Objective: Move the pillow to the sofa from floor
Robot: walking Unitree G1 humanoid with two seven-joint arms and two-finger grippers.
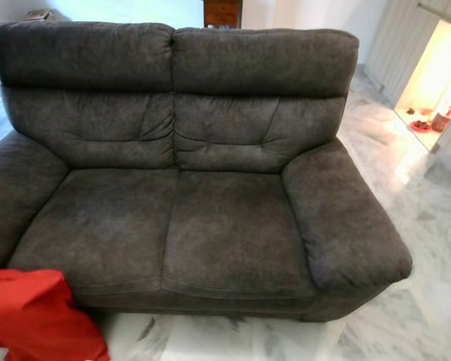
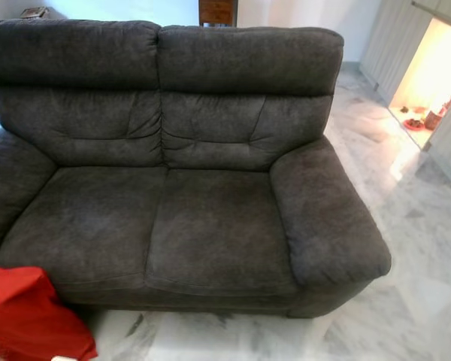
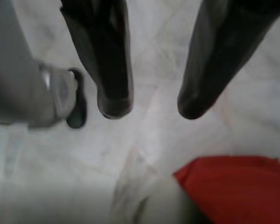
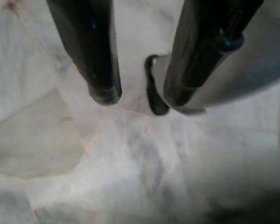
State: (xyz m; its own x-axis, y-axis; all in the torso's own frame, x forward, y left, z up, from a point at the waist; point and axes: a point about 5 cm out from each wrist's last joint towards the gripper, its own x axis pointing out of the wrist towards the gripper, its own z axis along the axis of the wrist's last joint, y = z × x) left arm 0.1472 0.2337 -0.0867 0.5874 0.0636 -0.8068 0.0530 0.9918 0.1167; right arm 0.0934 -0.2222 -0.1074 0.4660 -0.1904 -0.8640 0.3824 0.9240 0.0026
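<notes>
A red pillow (image 1: 37,316) lies on the marble floor at the sofa's front left corner, against the seat's front edge; its lower part runs out of the picture. The dark grey two-seat sofa (image 1: 180,218) stands straight ahead with both seat cushions bare. In the left wrist view my left gripper (image 3: 149,109) hangs open above the floor, and a corner of the red pillow (image 3: 238,186) lies a short way beyond its fingertips. My right gripper (image 4: 140,98) hangs open over bare marble with nothing between its fingers.
White marble floor (image 1: 421,301) runs along the sofa's front and right side. A bright doorway (image 1: 436,83) with small red items on its floor opens at the far right. A wooden cabinet (image 1: 222,12) stands behind the sofa back. My own foot (image 3: 65,98) shows near the left gripper.
</notes>
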